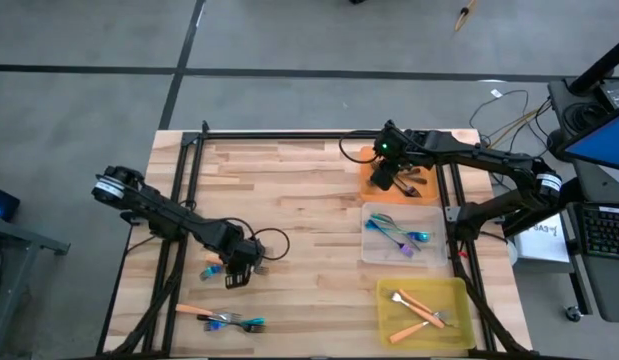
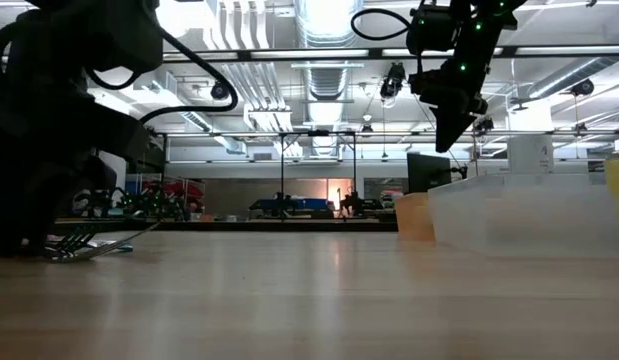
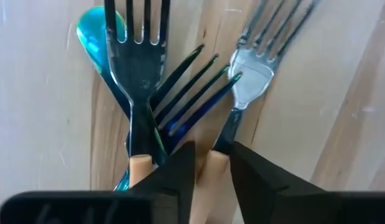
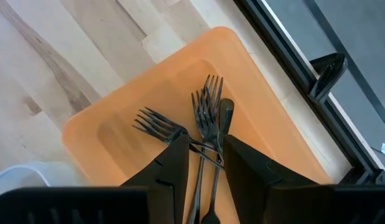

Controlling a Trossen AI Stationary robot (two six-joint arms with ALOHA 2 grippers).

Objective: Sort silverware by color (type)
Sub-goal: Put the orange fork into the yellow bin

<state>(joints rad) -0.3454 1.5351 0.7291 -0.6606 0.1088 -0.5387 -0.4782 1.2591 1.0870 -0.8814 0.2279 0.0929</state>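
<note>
The left gripper [image 3: 211,171] is down on the pale wooden bench [image 1: 299,190] at a small tangle of forks [image 1: 221,270], its two dark fingers [image 3: 173,174] drawn close around a peach-orange handle [image 3: 214,165], apparently touching it; whether the clamp is firm I cannot tell. In the left wrist view that handle lies among a teal spoon-like piece [image 3: 96,31], a dark-tined fork [image 3: 137,50] and a bright silver-tined fork [image 3: 257,62], the first two crossing each other. The chief risk, as I judge it, is that a lift drags the overlapping neighbours along or flicks them across the bench, because the tines are close together just ahead of the fingers. A shallow pinch on a slim handle could also let it twist out. The right gripper [image 4: 203,163] hangs above the flat orange tray [image 4: 117,124] at the far right of the bench, fingers slightly apart with nothing clamped, over the dark grey forks [image 4: 208,118] lying there. The clear tray [image 1: 374,250] holds blue-handled pieces, the yellow tray [image 1: 459,330] holds orange ones, and more forks [image 1: 224,318] wait near the front left edge.
</note>
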